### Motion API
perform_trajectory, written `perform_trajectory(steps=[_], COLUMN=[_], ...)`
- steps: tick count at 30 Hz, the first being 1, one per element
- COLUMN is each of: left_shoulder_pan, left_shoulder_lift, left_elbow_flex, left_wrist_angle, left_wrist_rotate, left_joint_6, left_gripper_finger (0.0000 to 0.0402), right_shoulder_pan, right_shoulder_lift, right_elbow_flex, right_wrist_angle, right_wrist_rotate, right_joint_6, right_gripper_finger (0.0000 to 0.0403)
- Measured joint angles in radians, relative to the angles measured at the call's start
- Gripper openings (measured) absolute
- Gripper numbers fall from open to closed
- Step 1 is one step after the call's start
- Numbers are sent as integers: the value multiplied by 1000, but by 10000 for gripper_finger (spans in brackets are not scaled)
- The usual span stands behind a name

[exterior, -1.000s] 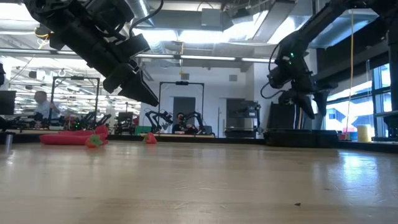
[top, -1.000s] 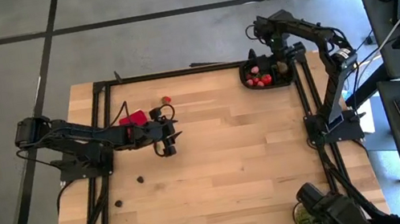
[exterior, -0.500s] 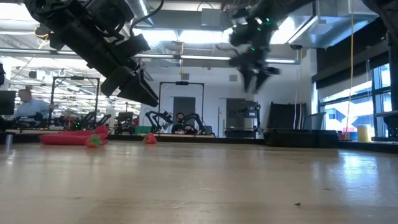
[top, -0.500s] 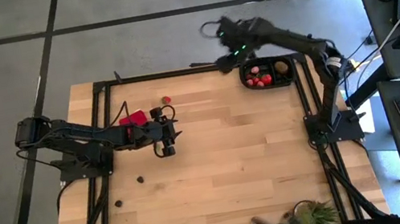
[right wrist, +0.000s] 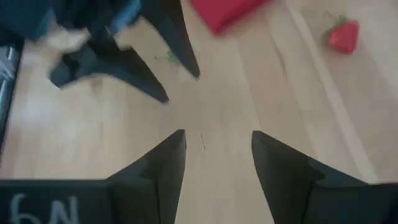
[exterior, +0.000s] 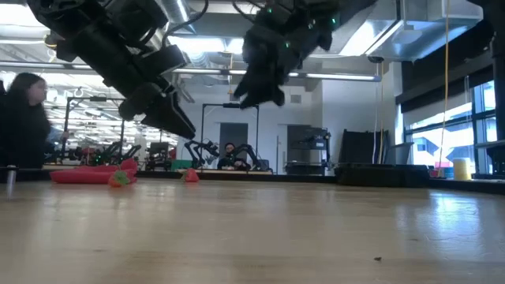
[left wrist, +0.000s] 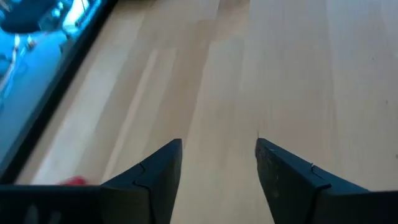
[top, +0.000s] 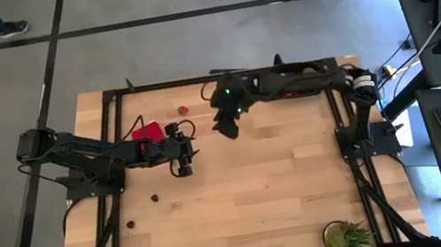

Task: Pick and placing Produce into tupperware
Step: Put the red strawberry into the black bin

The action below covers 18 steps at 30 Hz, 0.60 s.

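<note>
table, mid-task: both arms out over the wood, nothing held.

left to right: two tiny dark produce pieces [top: 154,198] near the front-left; left gripper [top: 184,164] hovering mid-table, jaws spread and empty, beside the red cloth [top: 146,131]; a red strawberry piece [top: 183,110] loose near the far edge; right gripper [top: 225,128] stretched across from the right, jaws apart, empty, near that strawberry; the tupperware cannot be made out, the right arm lying over its corner. advice, as a judgement: the right gripper should centre over the strawberry and come straight down with jaws straddling it, closing gently. surface: pale plank table [top: 260,198] in a black frame, a spiky plant [top: 347,237] at the front-right. room: grey floor, desks beyond, a person [exterior: 22,118] at the left.
</note>
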Motion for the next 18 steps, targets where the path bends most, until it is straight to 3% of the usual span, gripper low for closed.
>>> perform_trajectory(steps=[7,11,18], left_shoulder_pan=[55,82,84], left_shoulder_lift=[-80,-128,-144], left_elbow_flex=[0,0,0], left_wrist_angle=[-90,-114,-115], left_wrist_rotate=[1,19,97], left_joint_6=[-177,-183,-153], left_gripper_finger=[196,196,202], right_shoulder_pan=[11,19,47], right_shoulder_lift=[0,0,0], right_elbow_flex=[-242,-365,-514], right_wrist_angle=[362,616,983], right_wrist_rotate=[-97,-161,-166], right_joint_6=[33,79,87], right_gripper_finger=[186,186,186])
